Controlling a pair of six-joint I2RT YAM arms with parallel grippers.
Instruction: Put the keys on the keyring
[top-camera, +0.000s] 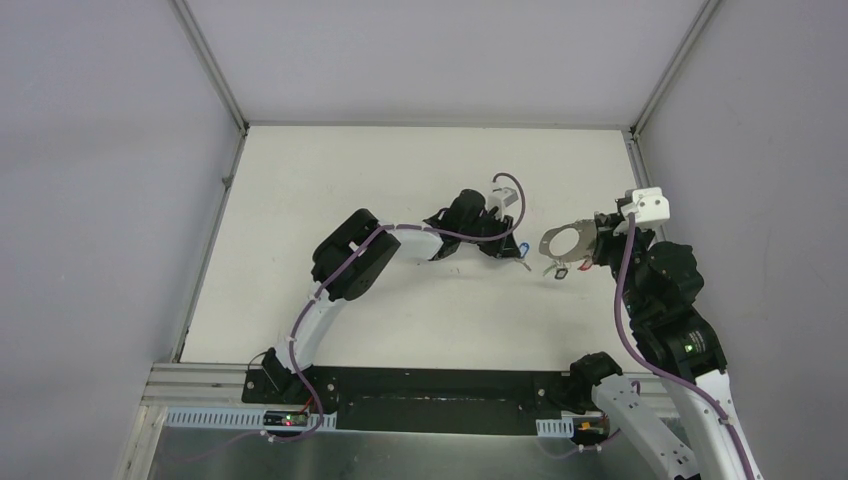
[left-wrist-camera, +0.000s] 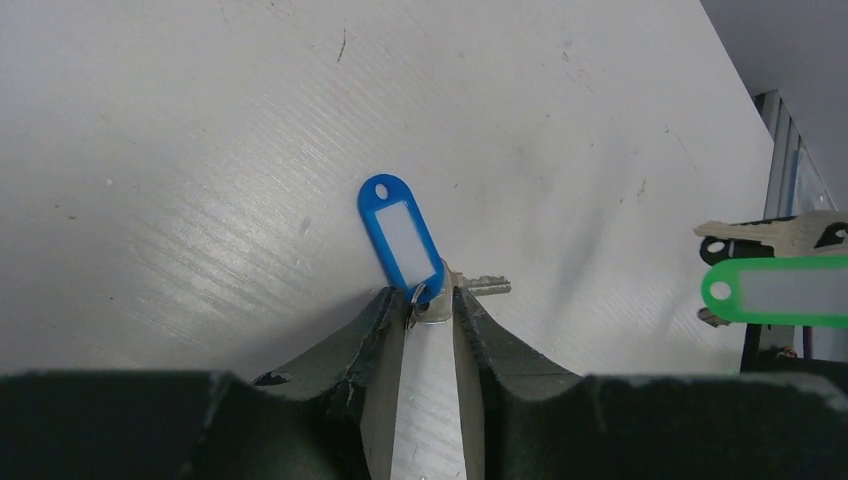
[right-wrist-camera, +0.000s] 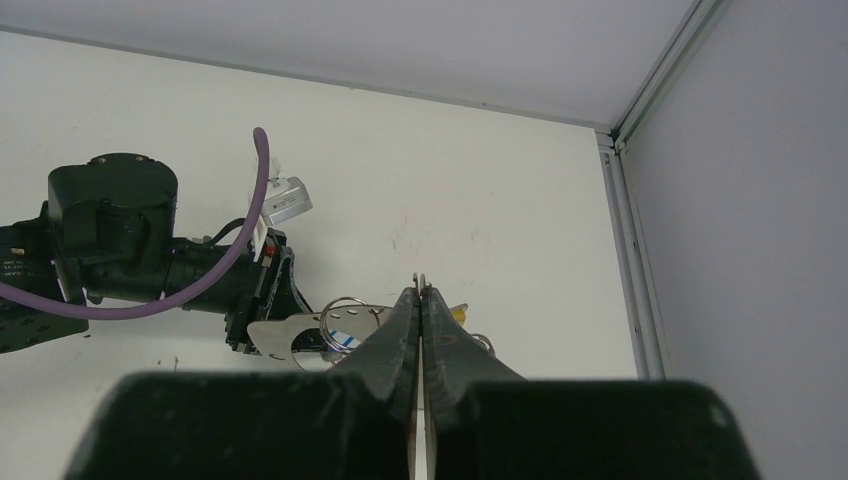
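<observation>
over the table (top-camera: 400, 180), the left gripper (left-wrist-camera: 425, 300) is closing on a key (left-wrist-camera: 483, 286) with a blue tag (left-wrist-camera: 400, 232). the right gripper (right-wrist-camera: 422, 297) squeezes the keyring (top-camera: 568, 243), held up near it. next, i think, the key must slide onto the keyring.

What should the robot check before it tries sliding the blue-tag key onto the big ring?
1. Left end effector pinching the key with the blue tag: not ok, its fingers are still apart.
2. Right end effector shut on the keyring: ok.
3. Key touching the keyring: not ok, the top view shows them apart.
4. Keyring's opening facing the key: cannot tell.
5. Green tag out of the key's path: cannot tell.
</observation>
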